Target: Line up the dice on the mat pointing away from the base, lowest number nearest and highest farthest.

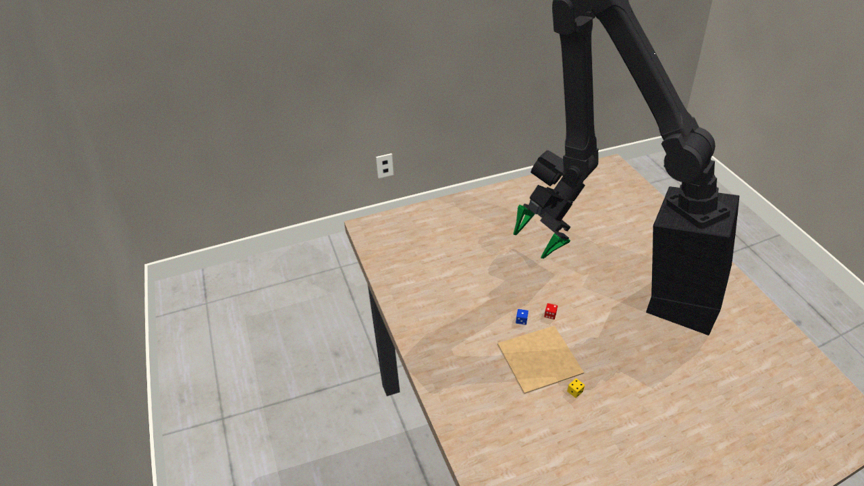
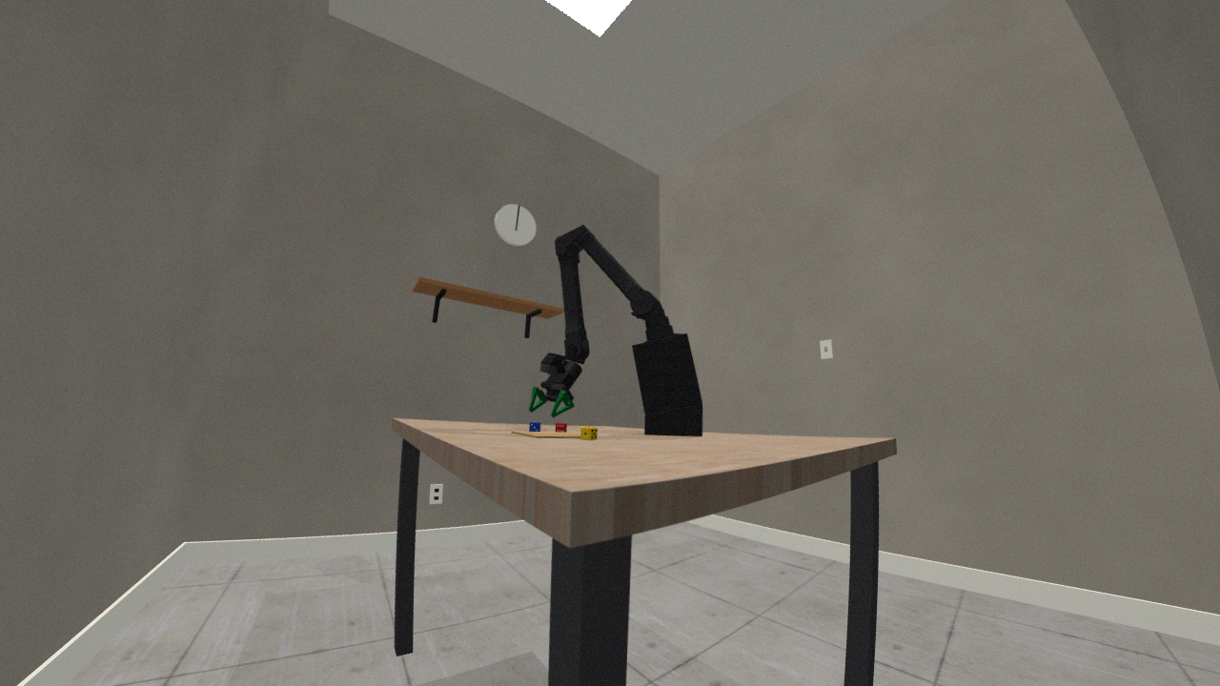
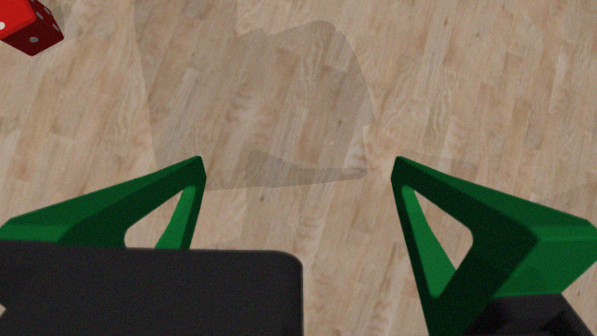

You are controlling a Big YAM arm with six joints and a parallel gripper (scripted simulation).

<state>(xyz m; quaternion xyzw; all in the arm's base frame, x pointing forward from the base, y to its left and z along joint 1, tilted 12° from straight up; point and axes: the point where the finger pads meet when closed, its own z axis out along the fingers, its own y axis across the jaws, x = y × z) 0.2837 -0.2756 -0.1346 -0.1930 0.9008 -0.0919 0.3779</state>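
A thin tan mat (image 1: 540, 358) lies flat on the wooden table. A blue die (image 1: 522, 316) and a red die (image 1: 550, 310) sit on the table just beyond the mat's far edge. A yellow die (image 1: 576, 387) sits on the table at the mat's near right corner. My gripper (image 1: 539, 234) with green fingers hangs open and empty well above the table, beyond the blue and red dice. In the wrist view my gripper (image 3: 298, 166) is open over bare wood, and the red die (image 3: 25, 23) shows at the top left corner. In the exterior view my gripper (image 2: 550, 399) is above the dice.
The black robot base (image 1: 694, 260) stands on the table to the right of the dice. The table's left edge runs close to the mat. A wall shelf (image 2: 486, 300) and a clock (image 2: 515, 224) are on the far wall.
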